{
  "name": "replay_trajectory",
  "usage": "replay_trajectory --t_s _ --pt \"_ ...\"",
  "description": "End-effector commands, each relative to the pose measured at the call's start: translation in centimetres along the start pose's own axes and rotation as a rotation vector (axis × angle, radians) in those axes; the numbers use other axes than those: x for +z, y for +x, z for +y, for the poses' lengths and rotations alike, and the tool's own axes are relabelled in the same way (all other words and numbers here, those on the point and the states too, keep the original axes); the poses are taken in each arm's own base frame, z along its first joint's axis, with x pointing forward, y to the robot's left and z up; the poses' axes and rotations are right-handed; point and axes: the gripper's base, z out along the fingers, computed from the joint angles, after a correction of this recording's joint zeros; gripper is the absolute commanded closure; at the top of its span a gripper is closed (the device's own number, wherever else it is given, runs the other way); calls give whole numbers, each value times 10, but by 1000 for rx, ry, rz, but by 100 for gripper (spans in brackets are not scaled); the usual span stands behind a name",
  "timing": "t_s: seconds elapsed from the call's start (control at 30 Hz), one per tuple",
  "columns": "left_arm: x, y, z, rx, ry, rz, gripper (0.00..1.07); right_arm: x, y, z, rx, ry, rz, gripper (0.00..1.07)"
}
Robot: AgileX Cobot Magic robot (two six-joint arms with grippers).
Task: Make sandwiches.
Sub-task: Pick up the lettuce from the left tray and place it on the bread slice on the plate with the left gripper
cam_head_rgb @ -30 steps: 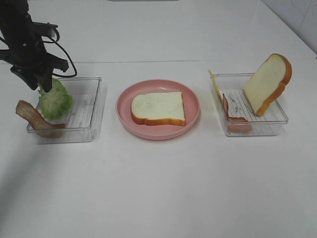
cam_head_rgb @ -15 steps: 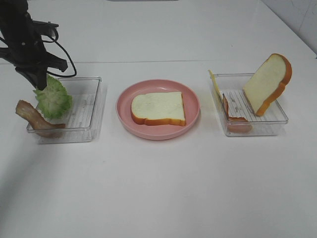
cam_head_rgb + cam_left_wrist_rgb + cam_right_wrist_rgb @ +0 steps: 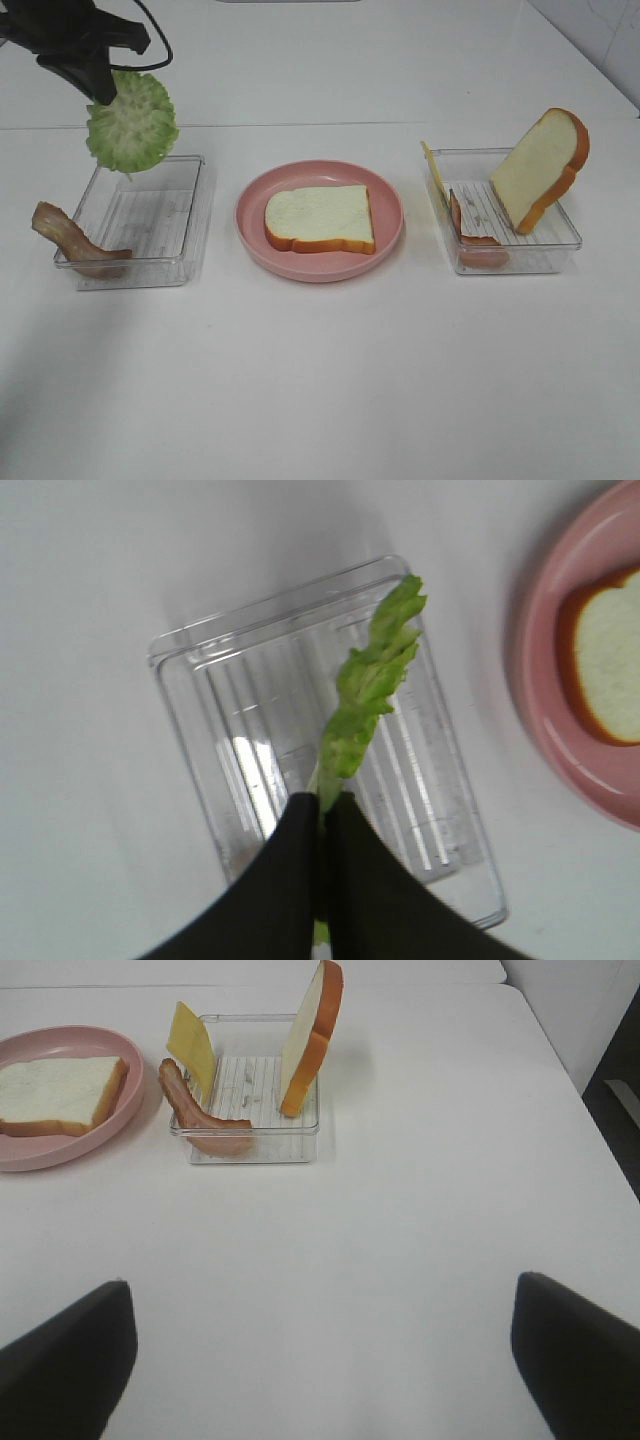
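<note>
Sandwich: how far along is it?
Done: one bread slice lies on the pink plate. In hand: left gripper, jaws shut, holds the lettuce leaf above the left tray. Left: stacking that leaf, then bacon strips, cheese square and second bread slice from the trays.

White table (image 3: pixel 320 380), smooth and pale, with a faint seam line running across its far part. Three items stand directly on it in one row. Left tray (image 3: pixel 197 215): clear plastic, rectangular, ribbed floor. Middle: round pink plate (image 3: pixel 300 272), flat on the surface. Right tray (image 3: pixel 565 240): clear plastic, same make. The plate touches neither tray, and table surface shows in both gaps.
</note>
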Motion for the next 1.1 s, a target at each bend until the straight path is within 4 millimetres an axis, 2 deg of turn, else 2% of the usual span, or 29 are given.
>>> replay_trajectory --t_s 0.03,0.1,0.17,0.2,0.23,0.3,0.33,0.37,0.43,0.47,0.57,0.63,0.67,0.73,0.9,0.97,1.1 --pt "-9 -5 -17 6 55 -46 107 -1 1 -1 4 5 -16 13" --pt "-12 -7 -23 10 76 -60 107 -1 1 -1 4 5 -16 13" --pt "-17 -12 -46 28 141 -91 107 -1 1 -1 4 5 -16 13" --pt "-17 -12 -46 28 141 -91 107 -1 1 -1 4 5 -16 13" --pt "-20 -16 -61 41 178 -124 107 -1 1 -1 4 5 -16 13" --pt "-20 -17 -68 45 197 -134 107 -1 1 -1 4 5 -16 13" --pt "-21 -19 -82 55 223 -164 107 -1 1 -1 4 5 -16 13" --pt "-19 -20 -95 54 248 -176 107 -1 1 -1 4 5 -16 13" --pt "-18 -19 -101 50 262 -178 107 -1 1 -1 4 5 -16 13" --pt "-12 -18 -116 53 300 -171 107 -1 1 -1 4 5 -16 13" --pt "-9 -18 -122 56 314 -165 107 -1 1 -1 4 5 -16 13" --pt "3 -15 -148 59 385 -152 107 -1 1 -1 4 5 -16 13" --pt "3 -15 -148 59 385 -152 107 -1 1 -1 4 5 -16 13" --pt "13 -13 -161 58 418 -139 107 -1 1 -1 4 5 -16 13" --pt "28 -9 -180 46 471 -121 107 -1 1 -1 4 5 -16 13" --pt "31 -9 -182 40 478 -121 107 -1 1 -1 4 5 -16 13" --pt "49 -7 -194 24 505 -111 107 -1 1 -1 4 5 -16 13"
